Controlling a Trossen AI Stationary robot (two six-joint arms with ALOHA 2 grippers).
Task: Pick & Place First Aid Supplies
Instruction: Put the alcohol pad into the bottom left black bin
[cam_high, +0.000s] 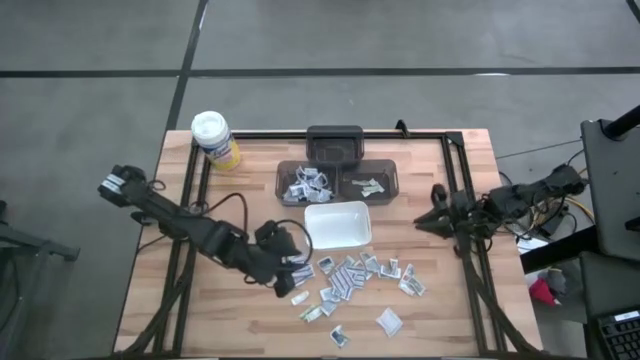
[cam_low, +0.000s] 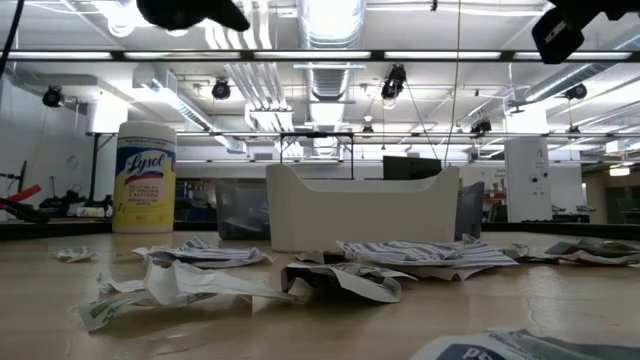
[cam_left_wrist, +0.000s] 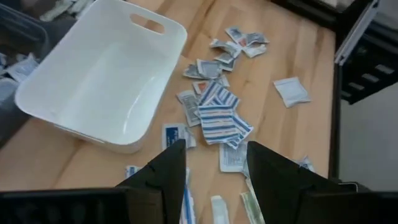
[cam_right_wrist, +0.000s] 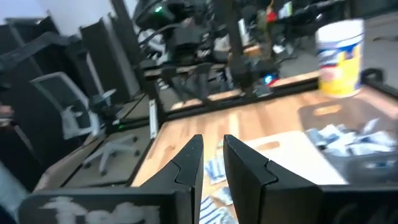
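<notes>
Several small flat packets (cam_high: 355, 275), the first aid supplies, lie scattered on the wooden table near its front edge, just in front of an empty white tray (cam_high: 338, 225). In the left wrist view they show as white and blue-striped packets (cam_left_wrist: 217, 118) beside the tray (cam_left_wrist: 93, 81). My left gripper (cam_high: 297, 262) hangs open above the left end of the scatter, slanting down, with nothing between its fingers (cam_left_wrist: 214, 146). My right gripper (cam_high: 425, 218) moves level at the table's right side, narrowly open and holding nothing (cam_right_wrist: 212, 140).
Behind the tray stand two clear dark bins, one (cam_high: 305, 182) holding packets and one (cam_high: 368, 184) with a few greenish ones, and a black bin (cam_high: 334, 143) behind them. A yellow canister (cam_high: 215, 140) stands at the far left. A black frame rail (cam_high: 465, 200) runs along the right side.
</notes>
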